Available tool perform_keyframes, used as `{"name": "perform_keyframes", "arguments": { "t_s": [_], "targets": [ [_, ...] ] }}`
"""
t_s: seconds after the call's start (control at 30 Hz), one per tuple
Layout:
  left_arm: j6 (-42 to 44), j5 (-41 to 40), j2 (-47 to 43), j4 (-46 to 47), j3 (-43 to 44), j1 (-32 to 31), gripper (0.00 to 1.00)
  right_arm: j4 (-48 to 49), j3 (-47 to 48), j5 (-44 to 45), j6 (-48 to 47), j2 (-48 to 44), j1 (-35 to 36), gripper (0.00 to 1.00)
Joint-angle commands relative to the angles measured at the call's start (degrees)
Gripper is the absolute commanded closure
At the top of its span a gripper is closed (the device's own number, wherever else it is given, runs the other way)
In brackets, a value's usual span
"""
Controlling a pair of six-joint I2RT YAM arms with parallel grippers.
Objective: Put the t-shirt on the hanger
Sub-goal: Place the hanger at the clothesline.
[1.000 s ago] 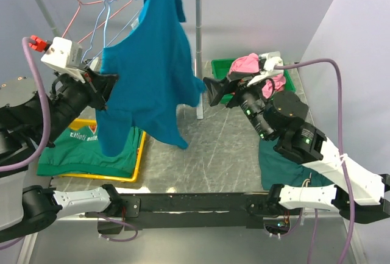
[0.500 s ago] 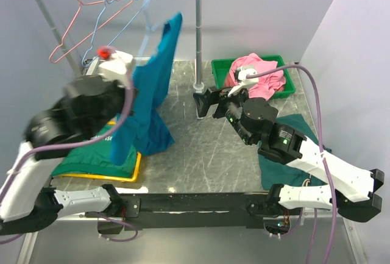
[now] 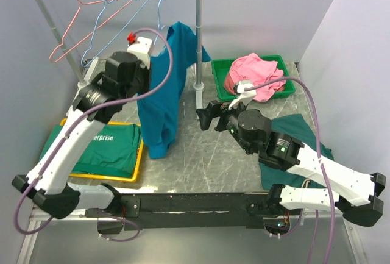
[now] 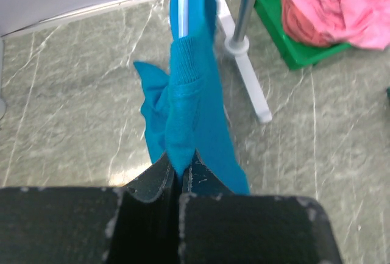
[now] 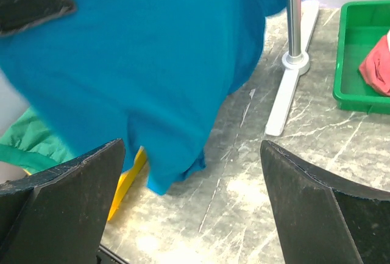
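Note:
The teal-blue t-shirt [image 3: 161,102] hangs in a narrow fold in front of the clothes rail. The hook of the light-blue wire hanger [image 3: 159,17] rises out of its top, just below the rail bar. My left gripper [image 3: 148,72] is raised and shut on a fold of the t-shirt [image 4: 189,93]. In the left wrist view the hanger wire [image 4: 181,8] runs up inside the cloth above the jaws [image 4: 180,169]. My right gripper [image 3: 207,114] is open and empty, to the right of the t-shirt [image 5: 152,57] and facing it [image 5: 189,203].
The rail post [image 3: 198,38] and its white foot [image 5: 286,96] stand just to the right of the t-shirt. More wire hangers, one pink-red [image 3: 70,23], hang on the rail. A yellow tray [image 3: 137,163] holds a dark green shirt. A green bin [image 3: 222,69] holds a pink garment. Another dark green shirt [image 3: 298,130] lies at right.
My left arm has swung down and to the right, carrying the t-shirt toward the rail post; the t-shirt now hangs narrower. My right gripper has moved down, still open.

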Motion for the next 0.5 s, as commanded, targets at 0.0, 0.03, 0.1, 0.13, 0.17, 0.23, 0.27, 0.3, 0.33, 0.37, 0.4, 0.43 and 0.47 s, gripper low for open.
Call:
{"name": "perform_keyframes", "arguments": {
  "t_s": [0.0, 0.03, 0.1, 0.13, 0.17, 0.23, 0.27, 0.3, 0.33, 0.37, 0.4, 0.43, 0.47],
  "targets": [
    [1.0, 6.4, 2.5, 9.9, 6.8, 3.5, 0.99, -0.2, -0.2, 0.1, 2.4, -2.9, 0.1, 0.00],
    [1.1, 6.9, 3.3, 10.0, 8.0, 4.2, 0.99, -0.4, 0.1, 0.1, 2.4, -3.0, 0.1, 0.00],
    [1.4, 8.4, 5.4, 9.9, 11.4, 6.5, 0.99, -1.1, 0.2, 0.4, 2.3, -3.3, 0.1, 0.00],
    [1.5, 9.1, 6.1, 9.9, 12.5, 7.8, 0.99, -1.2, 0.3, 0.3, 2.4, -3.6, 0.1, 0.00],
    [1.6, 9.6, 7.3, 9.4, 13.6, 8.3, 0.99, -1.3, 0.3, 0.2, 2.3, -3.7, 0.2, 0.00],
    [1.6, 10.8, 8.8, 8.8, 17.0, 9.2, 0.99, -1.3, 0.4, 0.2, 2.2, -4.1, 0.1, 0.00],
    [1.8, 11.2, 10.1, 8.4, 18.1, 9.8, 0.99, -1.5, 0.5, 0.2, 2.2, -4.0, 0.1, 0.00],
    [1.9, 11.8, 10.8, 7.8, 20.0, 10.2, 0.99, -1.6, 0.6, 0.2, 2.2, -4.1, 0.1, 0.00],
    [1.9, 12.2, 11.5, 7.4, 20.9, 11.0, 0.99, -1.7, 0.8, 0.1, 2.2, -4.0, 0.1, 0.00],
    [1.9, 12.7, 12.8, 7.2, 21.7, 11.5, 0.99, -1.7, 0.9, -0.1, 2.3, -3.9, 0.0, 0.00],
    [1.9, 13.1, 13.4, 7.1, 22.8, 11.8, 0.99, -1.8, 0.9, -0.2, 2.4, -3.9, 0.1, 0.00],
    [1.8, 13.9, 13.8, 7.0, 23.1, 12.2, 0.99, -1.8, 1.0, -0.4, 2.4, -3.8, 0.1, 0.00],
    [1.7, 14.3, 14.7, 7.1, 23.5, 12.5, 0.99, -1.8, 1.0, -0.5, 2.5, -3.8, 0.1, 0.00]
  ]
}}
